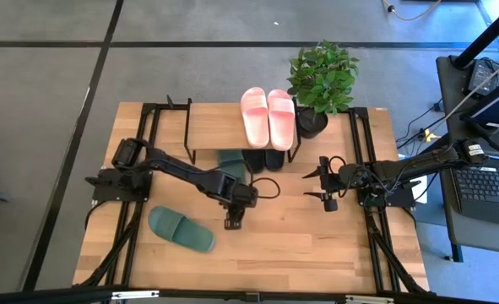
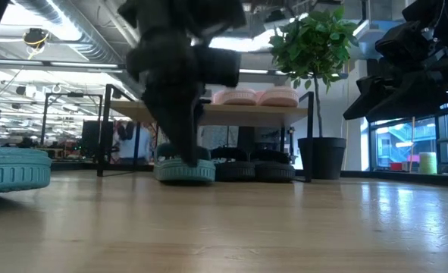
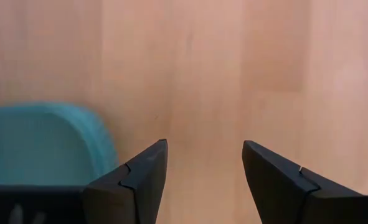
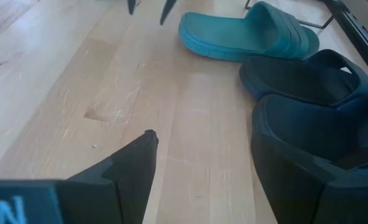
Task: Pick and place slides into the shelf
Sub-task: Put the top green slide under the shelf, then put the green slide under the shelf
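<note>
The shelf point(image 1: 219, 127) stands at the table's far side, with the pink pair point(image 1: 268, 116) side by side on its top board. Under it, on the tabletop, are one dark green slide point(image 1: 230, 159) and the black pair point(image 1: 263, 159). These also show in the right wrist view: the green slide point(image 4: 246, 34) and the black pair point(image 4: 308, 81). The other green slide point(image 1: 180, 229) lies sole down at the near left. My left gripper point(image 1: 231, 224) is open and empty, pointing down just right of that slide point(image 3: 40, 143). My right gripper point(image 1: 315, 186) is open and empty, right of the shelf's front.
A potted plant point(image 1: 319, 80) stands at the far right corner beside the shelf. Black metal frame rails point(image 1: 363, 169) run along the table's left and right sides. Bare wood point(image 1: 300, 245) lies between the grippers and the near edge.
</note>
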`<action>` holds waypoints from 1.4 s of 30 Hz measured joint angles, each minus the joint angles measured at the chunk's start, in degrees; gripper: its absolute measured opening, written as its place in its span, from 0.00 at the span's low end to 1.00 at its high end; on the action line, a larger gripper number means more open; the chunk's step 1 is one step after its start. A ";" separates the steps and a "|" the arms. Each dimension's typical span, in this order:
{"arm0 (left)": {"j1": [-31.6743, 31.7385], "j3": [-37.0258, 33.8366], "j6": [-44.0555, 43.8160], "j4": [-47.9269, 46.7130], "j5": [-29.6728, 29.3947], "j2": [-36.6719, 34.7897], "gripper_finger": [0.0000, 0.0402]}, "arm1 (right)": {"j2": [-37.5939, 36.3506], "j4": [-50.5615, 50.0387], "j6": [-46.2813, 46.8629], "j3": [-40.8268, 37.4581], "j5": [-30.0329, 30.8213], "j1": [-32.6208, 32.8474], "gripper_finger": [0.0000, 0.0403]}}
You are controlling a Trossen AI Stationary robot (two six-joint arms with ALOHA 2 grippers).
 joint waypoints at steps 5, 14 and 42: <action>1.49 -3.22 -2.08 0.60 -1.25 0.02 0.50 | 0.00 0.00 0.00 0.00 0.00 -0.02 0.64; 4.88 -5.05 0.25 0.21 -7.74 0.02 0.49 | 0.00 0.00 -0.07 0.00 0.00 -0.01 0.64; 6.67 -5.18 4.17 -5.19 -4.26 -2.41 0.49 | 0.00 0.01 -0.14 0.00 0.00 0.01 0.64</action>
